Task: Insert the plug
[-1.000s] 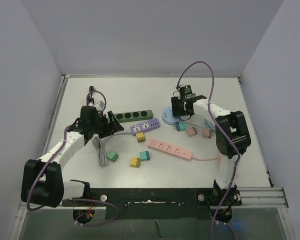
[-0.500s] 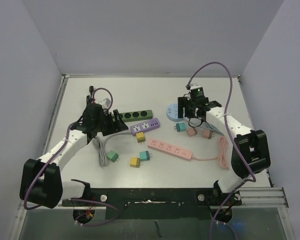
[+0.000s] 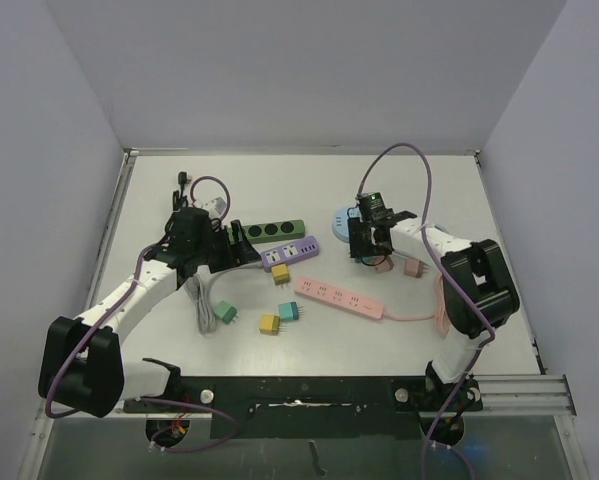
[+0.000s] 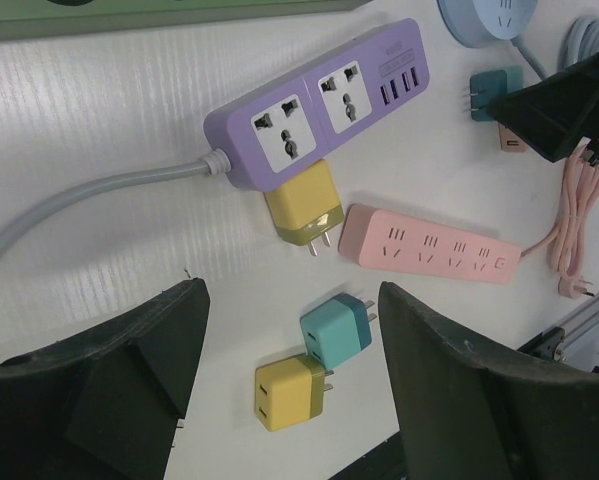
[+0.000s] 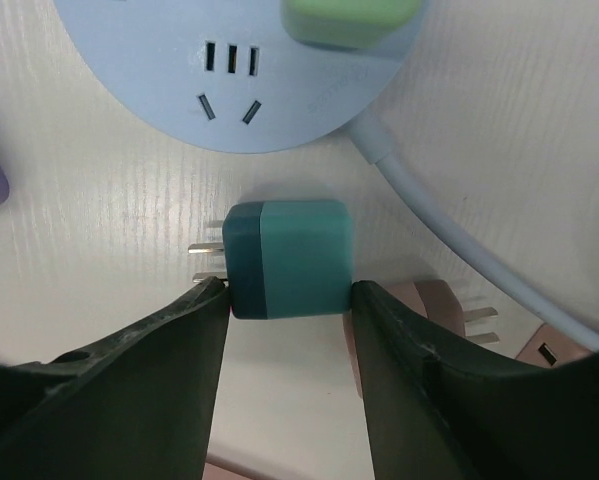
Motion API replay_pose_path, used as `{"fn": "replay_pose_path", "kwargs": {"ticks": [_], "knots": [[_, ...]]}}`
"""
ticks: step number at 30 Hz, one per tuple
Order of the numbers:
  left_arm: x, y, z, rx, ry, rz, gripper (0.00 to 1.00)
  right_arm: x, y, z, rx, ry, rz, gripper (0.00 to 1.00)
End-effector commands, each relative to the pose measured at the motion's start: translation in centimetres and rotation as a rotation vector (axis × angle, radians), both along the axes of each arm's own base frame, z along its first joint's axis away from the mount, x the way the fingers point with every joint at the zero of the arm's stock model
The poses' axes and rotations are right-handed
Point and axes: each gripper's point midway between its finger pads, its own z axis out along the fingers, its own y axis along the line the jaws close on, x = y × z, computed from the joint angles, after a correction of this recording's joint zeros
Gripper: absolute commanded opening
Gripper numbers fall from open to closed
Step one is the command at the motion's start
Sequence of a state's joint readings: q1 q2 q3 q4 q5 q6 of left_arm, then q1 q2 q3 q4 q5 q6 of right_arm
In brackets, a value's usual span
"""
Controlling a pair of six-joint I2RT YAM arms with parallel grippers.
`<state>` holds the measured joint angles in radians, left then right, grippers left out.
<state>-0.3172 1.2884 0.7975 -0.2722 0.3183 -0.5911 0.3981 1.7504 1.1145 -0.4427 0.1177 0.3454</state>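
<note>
A teal plug (image 5: 289, 258) lies on the white table just below the round blue socket hub (image 5: 239, 70), prongs pointing left. My right gripper (image 5: 287, 290) is closing on the teal plug, one finger at each side. From above, the right gripper (image 3: 367, 248) covers that plug beside the hub (image 3: 339, 220). A green plug (image 5: 351, 20) sits in the hub. My left gripper (image 4: 291, 310) hangs open and empty above the table, left of the purple power strip (image 3: 290, 252).
A yellow plug (image 4: 304, 205) lies against the purple strip (image 4: 319, 100). A pink strip (image 3: 339, 298), a dark green strip (image 3: 269, 230), two pink plugs (image 3: 383, 264), and loose teal (image 3: 288, 311), yellow (image 3: 269, 324) and green (image 3: 225, 313) plugs lie around.
My right gripper swung right and opened, then came back left over the teal plug and began closing on it. The left arm has barely shifted.
</note>
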Motion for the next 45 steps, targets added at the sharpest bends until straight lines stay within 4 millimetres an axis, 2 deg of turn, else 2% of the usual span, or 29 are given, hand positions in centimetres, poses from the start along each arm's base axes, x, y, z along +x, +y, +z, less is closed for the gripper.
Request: {"fn": "replay_pose_path", "kwargs": {"ticks": [1,4,9,12,14,19,22,26,30,33,39,45], "knots": [[1.5,-0.9,3.2,-0.046,-0.105,-0.008,0.68,1.6,0.1,0.7,0.012,-0.045,-0.01,0.52],[1.6,-0.9,3.1,-0.047,-0.103,-0.007,0.68,1.6,0.4,0.1,0.028,-0.03,0.019,0.54],[1.7,-1.0,3.4,-0.047,-0.107,-0.009,0.68,2.0,0.4,-0.6,0.037,-0.018,0.045,0.5],[1.7,-1.0,3.6,-0.048,-0.111,-0.008,0.68,2.4,0.1,-0.1,0.001,-0.045,0.071,0.42],[1.8,-1.0,3.8,-0.05,-0.112,-0.008,0.68,2.5,0.7,0.7,-0.006,-0.076,0.126,0.39],[1.9,-1.5,4.7,-0.082,-0.127,-0.02,0.68,2.2,3.7,3.3,-0.026,-0.19,0.327,0.39],[1.8,-2.5,5.5,-0.141,-0.128,-0.041,0.68,1.1,6.9,4.8,0.01,-0.265,0.482,0.39],[1.8,-4.7,6.9,-0.254,-0.144,-0.074,0.68,-1.0,11.5,7.7,0.124,-0.388,0.665,0.41],[1.1,-7.6,7.4,-0.336,-0.122,-0.139,0.68,-2.4,14.3,9.7,0.206,-0.459,0.731,0.41],[0.8,-8.8,7.3,-0.386,-0.111,-0.154,0.68,-3.4,15.4,10.9,0.259,-0.496,0.754,0.41],[0.0,-9.9,8.4,-0.537,-0.1,-0.167,0.68,-5.1,16.2,13.5,0.365,-0.571,0.79,0.43],[-0.6,-11.4,7.9,-0.616,-0.037,-0.196,0.68,-5.8,16.7,14.0,0.407,-0.589,0.824,0.44]]}}
